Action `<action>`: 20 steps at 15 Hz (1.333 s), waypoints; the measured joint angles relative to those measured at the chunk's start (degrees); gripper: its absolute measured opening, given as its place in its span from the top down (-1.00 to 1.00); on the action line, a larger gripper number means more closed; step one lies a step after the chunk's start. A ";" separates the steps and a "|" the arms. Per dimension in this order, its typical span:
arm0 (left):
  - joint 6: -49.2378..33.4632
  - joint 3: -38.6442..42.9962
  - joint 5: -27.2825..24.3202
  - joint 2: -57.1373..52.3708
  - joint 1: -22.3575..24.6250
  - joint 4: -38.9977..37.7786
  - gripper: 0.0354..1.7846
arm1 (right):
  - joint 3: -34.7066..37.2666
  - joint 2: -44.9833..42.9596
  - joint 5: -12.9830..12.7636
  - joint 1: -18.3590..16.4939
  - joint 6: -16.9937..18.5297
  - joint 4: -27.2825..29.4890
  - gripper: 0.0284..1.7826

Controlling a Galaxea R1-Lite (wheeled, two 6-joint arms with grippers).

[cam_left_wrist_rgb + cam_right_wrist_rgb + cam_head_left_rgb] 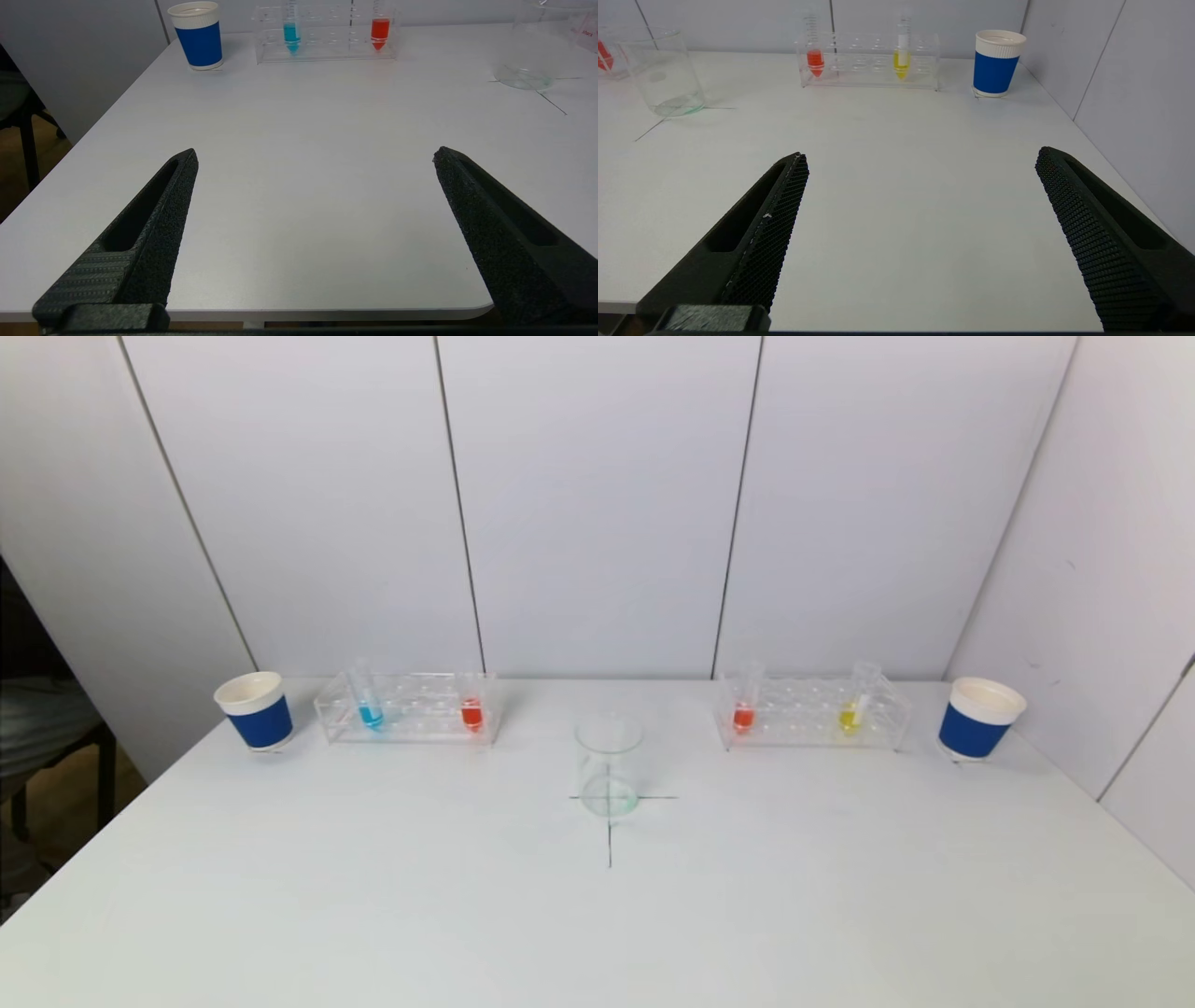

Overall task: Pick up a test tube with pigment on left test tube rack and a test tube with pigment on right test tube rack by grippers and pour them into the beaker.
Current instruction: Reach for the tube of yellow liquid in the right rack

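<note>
A clear beaker (pixel 609 763) stands at the table's middle on a black cross mark. The left clear rack (pixel 408 709) holds a blue-pigment tube (pixel 370 713) and a red-pigment tube (pixel 471 713). The right clear rack (pixel 810 712) holds a red-pigment tube (pixel 743 716) and a yellow-pigment tube (pixel 850 716). Neither arm shows in the head view. My left gripper (pixel 315 156) is open and empty over the table's near edge, far from the left rack (pixel 327 32). My right gripper (pixel 922 156) is open and empty, far from the right rack (pixel 868 60).
A blue paper cup (pixel 255 710) stands left of the left rack, and another blue paper cup (pixel 978 718) right of the right rack. White wall panels close the back and the right side. The table's left edge drops to a dark chair and floor.
</note>
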 joint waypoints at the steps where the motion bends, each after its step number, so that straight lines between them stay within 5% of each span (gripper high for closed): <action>1: -0.02 0.00 0.00 0.00 0.00 0.00 -0.98 | 0.00 0.00 0.00 0.00 -0.02 0.00 -0.99; 14: -0.05 0.00 -0.02 0.00 0.02 0.00 -0.98 | -4.32 0.00 -0.87 -0.05 0.00 1.01 -0.99; 20: -0.02 0.00 0.00 0.00 0.00 0.00 -0.98 | -15.93 0.65 -0.24 0.00 -0.06 13.65 -0.99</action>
